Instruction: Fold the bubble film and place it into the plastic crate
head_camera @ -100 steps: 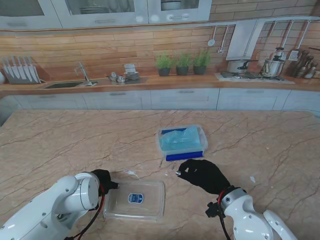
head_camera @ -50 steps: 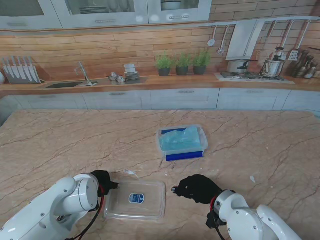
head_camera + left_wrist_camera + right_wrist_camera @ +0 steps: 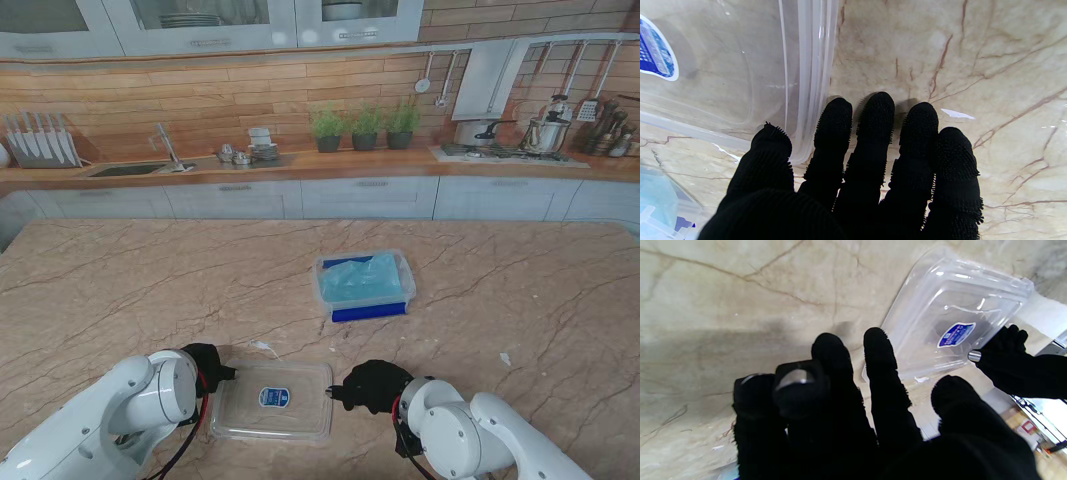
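The clear plastic crate [image 3: 402, 270] stands mid-table with the blue bubble film [image 3: 360, 277] lying inside it; its corner shows in the left wrist view as crate [image 3: 660, 206]. A clear lid [image 3: 275, 400] with a blue sticker lies flat on the table nearer to me. My left hand [image 3: 206, 362] is at the lid's left edge: in its wrist view the fingers [image 3: 873, 133] lie flat on the marble beside the rim, thumb over the lid's corner. My right hand [image 3: 371, 385] is closing, fingertips at the lid's right edge; the lid [image 3: 950, 316] and left hand [image 3: 1013, 366] show ahead of it.
A dark blue strip [image 3: 368, 312] lies along the crate's near side. Small white scraps [image 3: 262, 347] lie on the marble table [image 3: 120, 290] just beyond the lid, and another scrap [image 3: 505, 358] sits to the right. A kitchen counter runs behind the table's far edge.
My right hand has come down and a little leftward, to the lid's right edge. The left hand has stayed at the lid's left edge.
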Robot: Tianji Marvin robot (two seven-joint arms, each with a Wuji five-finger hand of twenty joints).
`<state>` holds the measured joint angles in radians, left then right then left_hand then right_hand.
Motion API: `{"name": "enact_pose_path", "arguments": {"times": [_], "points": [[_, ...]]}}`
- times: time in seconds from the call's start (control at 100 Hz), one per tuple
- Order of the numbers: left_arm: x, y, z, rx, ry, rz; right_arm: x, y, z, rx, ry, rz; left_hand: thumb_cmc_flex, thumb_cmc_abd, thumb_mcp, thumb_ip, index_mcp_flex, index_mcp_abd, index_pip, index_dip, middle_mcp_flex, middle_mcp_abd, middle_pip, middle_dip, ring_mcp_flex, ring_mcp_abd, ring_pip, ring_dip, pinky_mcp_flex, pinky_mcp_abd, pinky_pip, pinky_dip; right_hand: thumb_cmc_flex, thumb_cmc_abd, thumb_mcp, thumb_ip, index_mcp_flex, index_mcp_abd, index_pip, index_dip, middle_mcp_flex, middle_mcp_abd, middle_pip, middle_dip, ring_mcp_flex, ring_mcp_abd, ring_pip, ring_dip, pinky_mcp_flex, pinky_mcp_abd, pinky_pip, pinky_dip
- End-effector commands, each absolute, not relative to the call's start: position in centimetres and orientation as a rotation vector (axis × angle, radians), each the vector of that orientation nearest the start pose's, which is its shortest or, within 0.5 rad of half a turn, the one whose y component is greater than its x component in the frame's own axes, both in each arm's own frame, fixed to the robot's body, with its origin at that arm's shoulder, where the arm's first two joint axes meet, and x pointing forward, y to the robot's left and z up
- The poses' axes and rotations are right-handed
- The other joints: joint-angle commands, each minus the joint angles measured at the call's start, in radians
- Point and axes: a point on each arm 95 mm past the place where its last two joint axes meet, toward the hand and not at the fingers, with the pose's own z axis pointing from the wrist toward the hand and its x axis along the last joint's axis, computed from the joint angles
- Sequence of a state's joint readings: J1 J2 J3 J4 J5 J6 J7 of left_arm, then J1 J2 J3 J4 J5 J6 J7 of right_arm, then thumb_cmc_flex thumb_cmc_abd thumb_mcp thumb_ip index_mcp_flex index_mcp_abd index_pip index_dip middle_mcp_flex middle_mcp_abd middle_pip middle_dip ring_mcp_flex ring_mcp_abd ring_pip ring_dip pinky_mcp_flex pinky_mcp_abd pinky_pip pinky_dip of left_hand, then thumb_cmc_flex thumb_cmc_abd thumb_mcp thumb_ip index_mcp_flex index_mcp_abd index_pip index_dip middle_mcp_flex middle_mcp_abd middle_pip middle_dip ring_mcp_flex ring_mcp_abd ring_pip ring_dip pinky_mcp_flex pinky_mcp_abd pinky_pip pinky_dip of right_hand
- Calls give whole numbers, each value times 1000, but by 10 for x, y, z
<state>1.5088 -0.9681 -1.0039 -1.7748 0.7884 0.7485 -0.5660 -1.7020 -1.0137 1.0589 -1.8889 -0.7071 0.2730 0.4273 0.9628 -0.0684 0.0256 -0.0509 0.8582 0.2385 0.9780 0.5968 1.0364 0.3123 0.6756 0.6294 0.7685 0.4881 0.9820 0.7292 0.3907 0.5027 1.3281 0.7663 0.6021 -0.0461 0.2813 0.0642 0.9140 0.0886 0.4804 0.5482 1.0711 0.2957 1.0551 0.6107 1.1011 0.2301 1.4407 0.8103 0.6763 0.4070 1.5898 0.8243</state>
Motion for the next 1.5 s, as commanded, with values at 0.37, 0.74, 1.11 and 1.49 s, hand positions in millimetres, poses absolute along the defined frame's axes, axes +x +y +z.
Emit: {"name": "enact_pose_path", "arguments": {"times": [0.37,0.74,1.11,1.49], "points": [[360,-12,-353,-2010,1561,-773,320,73,-355,1883,1912,1210,40,45,-23,38,13,1,-6,-16,18,21,1,-15,20,60,21,-11,-11,30,33,15,-26,85,-56,12,-130,-72,-48,-164,209,96,141,67,203,-38,235,38,170,-133,286,0],[363,-18,-355,-2032,1547,-794,331,77,-360,1921,1866,1155,39,50,-25,38,4,3,-13,-22,6,24,-2,-17,7,58,17,-13,-21,24,27,13,-39,80,-50,19,-233,-82,-54,-207,194,88,151,71,204,-55,239,40,173,-143,289,-2],[373,-37,-357,-2090,1546,-844,350,82,-362,1989,1741,1196,37,59,-29,34,6,6,-14,-25,3,28,-2,-19,1,64,14,-14,-28,26,22,11,-36,57,-34,27,-243,-98,-12,-224,188,91,154,68,203,-55,240,36,171,-147,289,-4],[383,-49,-359,-2128,1555,-852,361,79,-360,2002,1636,1177,28,63,-34,32,4,11,-16,-28,-1,35,-3,-21,-5,69,13,-15,-33,28,18,9,-40,9,-25,28,-238,-97,13,-234,186,92,156,65,203,-54,238,33,168,-147,287,-5]]}}
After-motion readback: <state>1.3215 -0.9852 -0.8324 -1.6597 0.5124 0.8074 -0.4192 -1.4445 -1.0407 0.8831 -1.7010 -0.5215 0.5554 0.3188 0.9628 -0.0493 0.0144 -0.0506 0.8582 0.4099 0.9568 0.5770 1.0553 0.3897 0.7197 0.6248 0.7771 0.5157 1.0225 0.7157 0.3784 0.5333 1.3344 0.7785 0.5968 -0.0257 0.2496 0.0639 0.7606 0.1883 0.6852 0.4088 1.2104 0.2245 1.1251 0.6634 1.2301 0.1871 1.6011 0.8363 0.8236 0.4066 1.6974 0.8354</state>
